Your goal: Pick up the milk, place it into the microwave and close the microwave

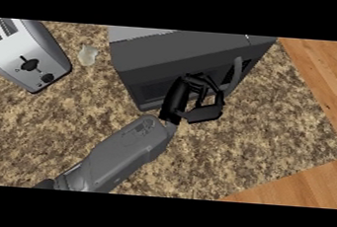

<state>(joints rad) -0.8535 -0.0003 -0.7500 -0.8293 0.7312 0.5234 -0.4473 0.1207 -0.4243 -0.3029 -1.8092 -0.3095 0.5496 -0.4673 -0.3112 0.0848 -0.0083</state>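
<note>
Pushing the microwave (183,52) door flush looks like the job now, so the left hand (181,97), fingers curled on nothing I can see, should press squarely beside the handle (237,71); the milk is out of sight, unless that pale thing (88,54) by the toaster (25,51) is it.

- Kitchen, by the gear on hand.
- Speckled stone-look counter (272,132), tan and brown.
- Dark microwave (179,54) standing on it.
- Silver slot toaster (25,53) at far left.
- Small pale item (88,54) between them, possibly a glass; too faint to tell.
- Wood flooring (328,72) beyond the counter's edge.
</note>
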